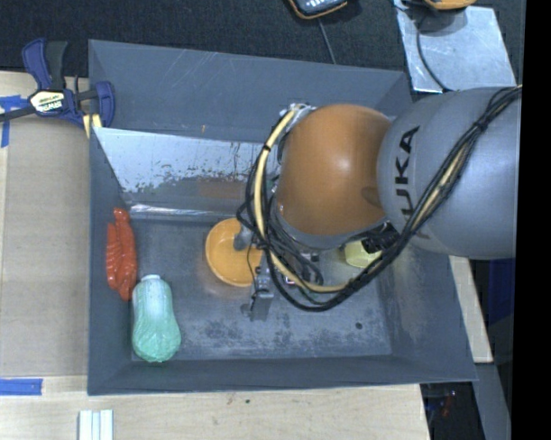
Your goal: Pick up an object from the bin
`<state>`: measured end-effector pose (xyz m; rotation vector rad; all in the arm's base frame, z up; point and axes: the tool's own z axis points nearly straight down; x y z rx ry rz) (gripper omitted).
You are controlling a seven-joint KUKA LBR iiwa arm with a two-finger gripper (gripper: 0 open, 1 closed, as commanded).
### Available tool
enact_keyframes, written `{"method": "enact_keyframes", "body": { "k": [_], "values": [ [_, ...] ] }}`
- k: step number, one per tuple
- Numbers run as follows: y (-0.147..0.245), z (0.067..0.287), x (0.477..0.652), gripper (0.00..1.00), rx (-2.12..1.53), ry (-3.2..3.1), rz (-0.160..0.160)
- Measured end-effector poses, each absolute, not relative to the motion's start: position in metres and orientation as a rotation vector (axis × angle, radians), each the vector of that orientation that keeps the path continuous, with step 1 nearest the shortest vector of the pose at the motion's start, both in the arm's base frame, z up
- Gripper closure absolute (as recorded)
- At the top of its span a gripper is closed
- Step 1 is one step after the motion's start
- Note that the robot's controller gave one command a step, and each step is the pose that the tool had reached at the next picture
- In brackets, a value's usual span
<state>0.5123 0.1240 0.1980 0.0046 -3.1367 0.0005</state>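
Note:
My gripper [257,300] reaches down near the middle of the bin, with a dark fingertip showing just below the arm's orange cover. A round orange-yellow disc-like thing [226,252] lies right beside it, to its upper left, partly hidden under the wrist. A small yellow thing [360,254] peeks out to the right of the wrist, mostly covered by the arm.
A red knobbly toy [121,252] lies along the bin's left wall. Just below it rests a pale green bottle-like thing [154,319]. The arm's orange cover and cables hang over the bin's centre and right side.

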Motion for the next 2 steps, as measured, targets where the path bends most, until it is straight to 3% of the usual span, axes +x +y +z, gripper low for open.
{"method": "enact_keyframes", "body": {
  "k": [1, 2],
  "values": [
    [0.124, 0.202, 0.514, 0.0, -0.002, -3.144, -0.002],
    [0.088, 0.08, 0.557, 0.0, -0.313, -3.132, -0.004]
  ]
}}
